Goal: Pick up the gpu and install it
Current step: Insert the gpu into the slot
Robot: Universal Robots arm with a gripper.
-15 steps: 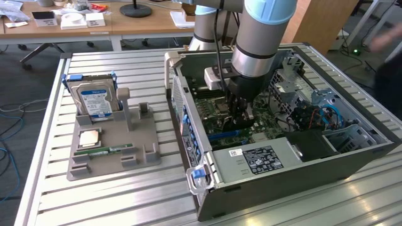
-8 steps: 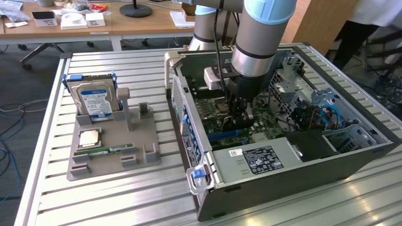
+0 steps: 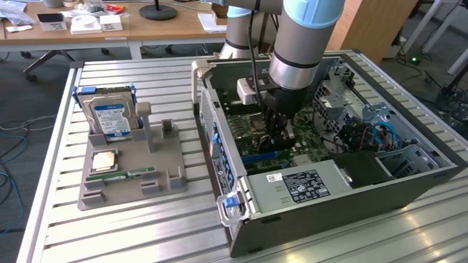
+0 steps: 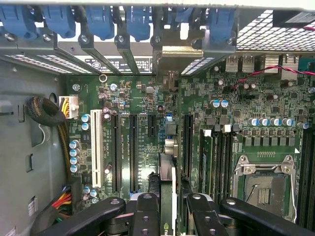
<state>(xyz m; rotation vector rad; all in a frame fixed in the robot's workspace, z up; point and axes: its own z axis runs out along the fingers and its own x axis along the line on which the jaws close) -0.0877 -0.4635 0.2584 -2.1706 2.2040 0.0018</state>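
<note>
Item 1. Computer case (image 3: 332,194): lying open on the slatted table (image 3: 146,235); everything below is placed against it.

Item 2. My gripper (image 3: 278,131): inside the case, lowered over the motherboard (image 4: 147,103). Its black fingers (image 4: 146,214) are closed on item 3, one on each face.

Item 3. The gpu (image 4: 168,177): inside the case, held in my grip. In the wrist view it shows edge-on as a thin card with a scrap of green logo. It runs parallel to the long black expansion slots (image 4: 133,147) and sits over the board between two of them (I cannot tell whether its lower edge touches the board).

Item 4. White slot (image 4: 96,142): inside the case, beyond the black slots on the cable-bundle side.

Item 5. CPU socket (image 4: 263,182): inside the case, open, on the far side of the slots from item 4.

Item 6. Blue retention clips (image 4: 98,22): in a row along the case's rear wall.

Item 7. Power supply (image 3: 300,183): in the case's near corner, label up.

Item 8. Grey parts holder (image 3: 131,181): outside the case, on the exterior view's left, bearing an upright blue-labelled hard drive (image 3: 111,118), a CPU (image 3: 104,160) and a green RAM stick (image 3: 120,176).
</note>
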